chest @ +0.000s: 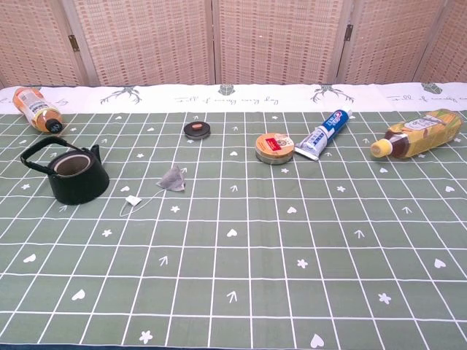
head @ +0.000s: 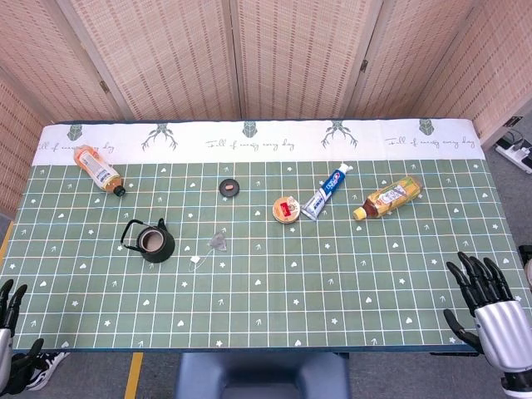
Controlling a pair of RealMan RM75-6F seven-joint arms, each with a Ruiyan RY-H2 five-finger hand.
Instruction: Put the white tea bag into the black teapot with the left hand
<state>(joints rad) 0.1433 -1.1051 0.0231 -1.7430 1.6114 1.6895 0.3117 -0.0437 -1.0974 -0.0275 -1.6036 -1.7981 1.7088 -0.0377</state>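
The black teapot [head: 152, 240] [chest: 74, 173] stands lidless on the left of the green cloth, its handle tipped to the left. The white tea bag [head: 219, 242] [chest: 173, 179] lies just right of it, its string trailing to a small paper tag [head: 195, 261] [chest: 132, 201]. My left hand [head: 8, 332] shows only at the bottom left corner of the head view, fingers apart, holding nothing, well off from the teapot. My right hand [head: 486, 307] sits at the bottom right by the table's front edge, fingers spread and empty. The chest view shows neither hand.
The teapot lid [head: 229, 188] [chest: 197, 130] lies behind the tea bag. A round tin [head: 288, 209] [chest: 274, 147], a toothpaste tube [head: 326, 192] [chest: 322, 136] and a yellow bottle [head: 387, 197] [chest: 418, 133] lie to the right. An orange bottle [head: 99, 169] [chest: 36, 108] lies at the far left.
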